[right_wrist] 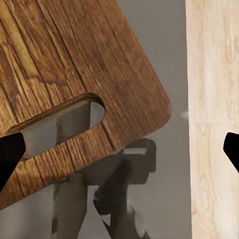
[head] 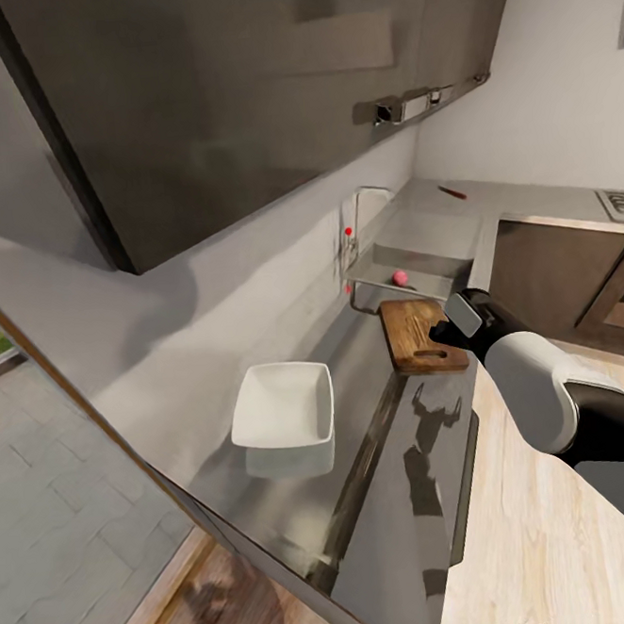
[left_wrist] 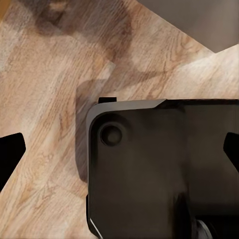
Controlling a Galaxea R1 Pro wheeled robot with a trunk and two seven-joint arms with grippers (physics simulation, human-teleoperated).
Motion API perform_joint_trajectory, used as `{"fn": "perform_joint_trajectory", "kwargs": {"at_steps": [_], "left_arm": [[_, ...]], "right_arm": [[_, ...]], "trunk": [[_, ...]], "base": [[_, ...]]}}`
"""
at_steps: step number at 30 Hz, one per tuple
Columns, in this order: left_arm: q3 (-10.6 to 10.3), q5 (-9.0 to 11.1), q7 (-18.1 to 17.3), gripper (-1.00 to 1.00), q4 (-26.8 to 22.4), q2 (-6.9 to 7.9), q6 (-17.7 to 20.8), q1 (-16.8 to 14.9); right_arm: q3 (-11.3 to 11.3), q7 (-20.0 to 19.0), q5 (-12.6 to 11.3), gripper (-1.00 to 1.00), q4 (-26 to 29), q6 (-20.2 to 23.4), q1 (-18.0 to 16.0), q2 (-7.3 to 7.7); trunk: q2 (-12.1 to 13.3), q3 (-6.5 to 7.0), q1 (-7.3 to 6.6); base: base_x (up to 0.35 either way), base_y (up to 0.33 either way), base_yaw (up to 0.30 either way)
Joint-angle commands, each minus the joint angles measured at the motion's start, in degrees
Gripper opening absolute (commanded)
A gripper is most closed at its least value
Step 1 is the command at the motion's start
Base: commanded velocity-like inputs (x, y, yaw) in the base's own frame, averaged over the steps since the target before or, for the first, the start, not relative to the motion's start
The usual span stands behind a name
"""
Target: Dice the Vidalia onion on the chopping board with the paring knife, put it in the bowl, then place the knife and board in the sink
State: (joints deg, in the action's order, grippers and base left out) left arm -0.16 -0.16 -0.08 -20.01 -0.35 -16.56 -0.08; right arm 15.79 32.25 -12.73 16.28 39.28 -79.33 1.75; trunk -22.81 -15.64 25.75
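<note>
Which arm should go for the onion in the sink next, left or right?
Right, probably. The right gripper hovers at the chopping board's slotted end, just short of the sink where the pink onion lies. The left wrist view faces the wooden floor, away from the countertop.

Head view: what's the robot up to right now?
The right gripper is open, hovering over the slotted end of the chopping board on the countertop. A pinkish item, likely the onion, sits in the sink. The bowl looks empty; the paring knife lies beyond the sink.
</note>
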Motion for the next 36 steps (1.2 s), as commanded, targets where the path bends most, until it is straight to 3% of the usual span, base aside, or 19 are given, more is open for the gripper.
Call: {"fn": "perform_joint_trajectory", "kwargs": {"at_steps": [1,12,36], "left_arm": [[-0.01,-0.02,-0.01,1.0,-0.03,0.0,-0.13,-0.01],[-0.01,-0.02,-0.01,1.0,-0.03,-0.01,-0.13,-0.01],[-0.09,-0.02,-0.01,1.0,0.15,-0.09,-0.13,-0.01]], "right_arm": [[-0.05,0.45,-0.61,1.0,0.07,0.1,-0.04,0.0],[-0.05,0.45,-0.63,1.0,0.07,0.1,-0.04,0.0],[-0.05,0.45,-0.59,1.0,0.07,0.1,-0.04,0.02]], "trunk": [[-0.11,-0.19,0.03],[-0.11,-1.21,0.03],[-0.11,-3.42,0.03]], "base": [[0.043,0.0,0.0],[0.124,0.039,0.0],[-0.031,-0.051,0.0]]}}
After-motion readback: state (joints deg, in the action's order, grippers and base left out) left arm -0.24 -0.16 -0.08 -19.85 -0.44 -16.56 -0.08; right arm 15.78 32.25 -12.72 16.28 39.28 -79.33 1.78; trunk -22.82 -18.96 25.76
